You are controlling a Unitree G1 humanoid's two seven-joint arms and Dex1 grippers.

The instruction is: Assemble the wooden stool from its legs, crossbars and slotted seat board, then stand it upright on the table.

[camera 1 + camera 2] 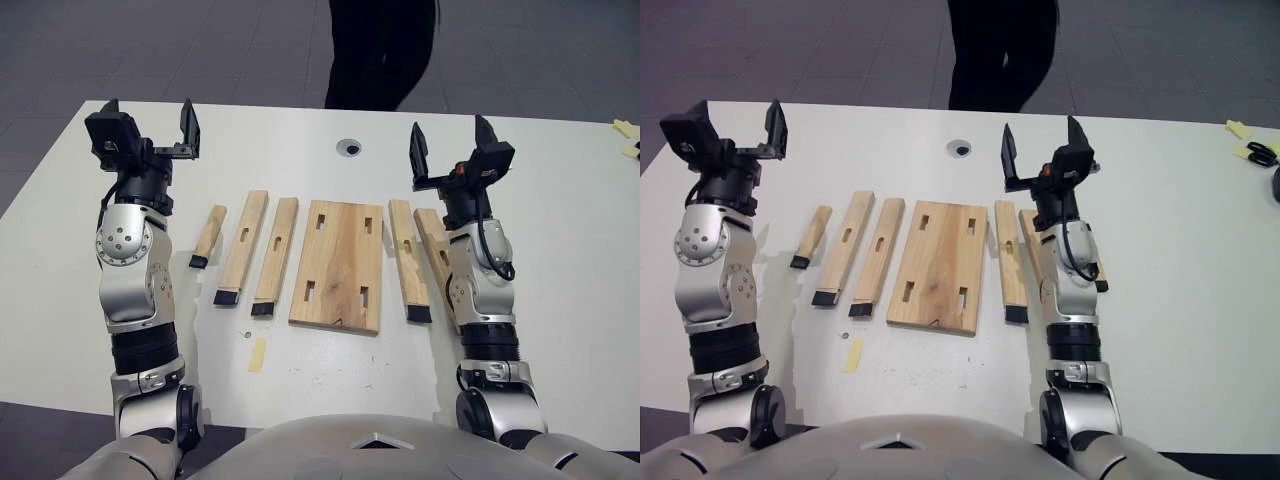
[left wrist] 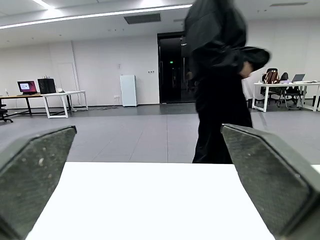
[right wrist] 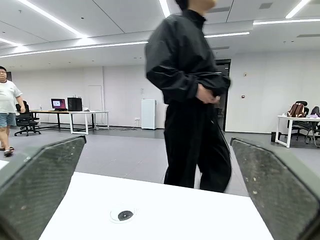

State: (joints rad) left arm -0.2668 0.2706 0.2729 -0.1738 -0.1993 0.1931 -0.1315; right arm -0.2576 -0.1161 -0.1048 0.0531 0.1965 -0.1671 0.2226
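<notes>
Above the white table (image 1: pixel 560 300), we are holding left end effector (image 1: pixel 150 120) and right end effector (image 1: pixel 450 140) released (pale wooden slotted seat board (image 1: pixel 338 265) lying unjoined, assembly unstarted).

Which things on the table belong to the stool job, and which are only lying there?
Job:
seat board
short stick and two legs on its left
two legs on its right

Lying about:
tape strip
yellow scraps at the right edge

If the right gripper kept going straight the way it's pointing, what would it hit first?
Probably the person in black: the open right gripper points roughly level over the bare table toward its far edge; the person is just beyond it.
</notes>
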